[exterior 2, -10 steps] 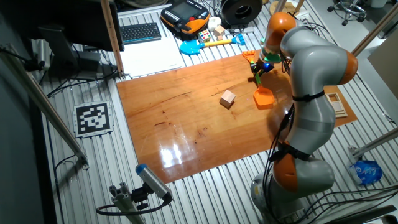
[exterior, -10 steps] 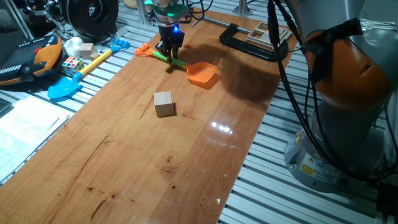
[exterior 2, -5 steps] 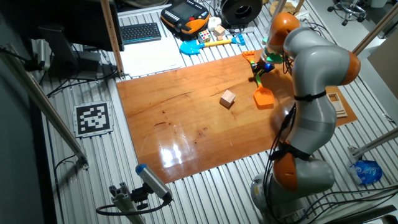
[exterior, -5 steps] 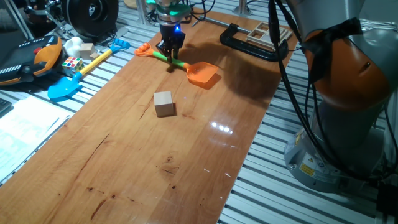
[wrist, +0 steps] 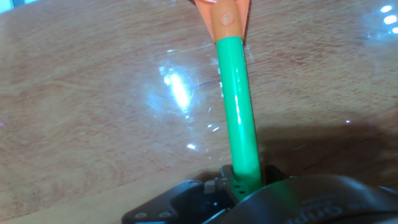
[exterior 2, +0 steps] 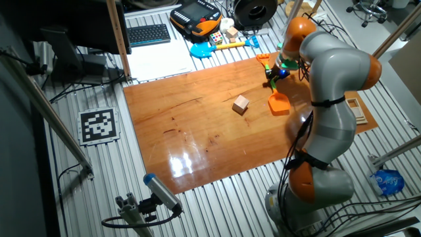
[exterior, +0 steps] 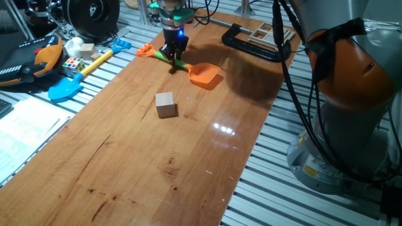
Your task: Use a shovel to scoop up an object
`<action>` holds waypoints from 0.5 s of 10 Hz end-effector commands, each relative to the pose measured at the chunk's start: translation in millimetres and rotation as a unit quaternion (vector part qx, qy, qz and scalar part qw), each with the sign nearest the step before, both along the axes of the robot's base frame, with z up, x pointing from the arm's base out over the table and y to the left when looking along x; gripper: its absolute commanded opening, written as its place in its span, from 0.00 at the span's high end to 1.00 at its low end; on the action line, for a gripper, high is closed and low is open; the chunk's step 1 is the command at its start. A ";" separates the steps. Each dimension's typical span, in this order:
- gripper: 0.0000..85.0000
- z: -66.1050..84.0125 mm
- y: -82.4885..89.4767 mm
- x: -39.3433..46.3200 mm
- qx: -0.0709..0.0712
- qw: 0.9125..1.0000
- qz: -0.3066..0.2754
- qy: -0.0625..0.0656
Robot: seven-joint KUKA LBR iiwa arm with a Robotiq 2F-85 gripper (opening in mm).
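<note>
The shovel lies on the wooden table [exterior: 132, 163] at the far end, with its orange blade [exterior: 205, 75], green shaft [exterior: 178, 63] and orange end piece [exterior: 145, 50]. My gripper [exterior: 173, 55] stands straight down over the middle of the shaft and is part open around it. In the hand view the green shaft [wrist: 237, 106] runs from the blade's orange neck [wrist: 225, 16] down into the gripper [wrist: 246, 182]. The light-brown wooden cube [exterior: 166, 104] sits apart, nearer the table's middle. In the other fixed view the cube [exterior 2: 241, 104] is left of the blade [exterior 2: 279, 104] and the gripper [exterior 2: 273, 74].
A blue-bladed shovel with a yellow shaft [exterior: 70, 83] and a multicoloured puzzle cube [exterior: 72, 64] lie off the table's left side. A black clamp [exterior: 250, 47] sits at the far right edge. The robot's base [exterior: 352, 125] stands to the right. Papers [exterior: 25, 129] lie at the left.
The gripper's fingers are still part open around the green shaft and the hand has shifted very slightly. The shovel's blade and the cube have not moved.
</note>
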State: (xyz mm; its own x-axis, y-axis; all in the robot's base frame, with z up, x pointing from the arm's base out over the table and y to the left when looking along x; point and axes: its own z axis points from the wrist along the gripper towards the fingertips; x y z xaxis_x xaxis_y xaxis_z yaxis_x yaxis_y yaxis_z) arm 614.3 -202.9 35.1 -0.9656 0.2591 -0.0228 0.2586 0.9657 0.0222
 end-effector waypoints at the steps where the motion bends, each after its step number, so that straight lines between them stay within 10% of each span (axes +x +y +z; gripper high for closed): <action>1: 0.80 -1.8 -0.2 0.9 0.001 1.000 -0.001 -0.002; 2: 1.00 -1.9 -2.0 1.6 0.001 1.000 0.005 0.004; 5: 1.00 6.7 -3.3 -1.5 0.000 1.000 -0.006 0.009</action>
State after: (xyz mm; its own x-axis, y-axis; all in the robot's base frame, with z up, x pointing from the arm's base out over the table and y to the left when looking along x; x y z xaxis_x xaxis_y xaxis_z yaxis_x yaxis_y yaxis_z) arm 612.5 -206.3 43.2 -0.9612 0.2760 -0.0048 0.2759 0.9610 0.0172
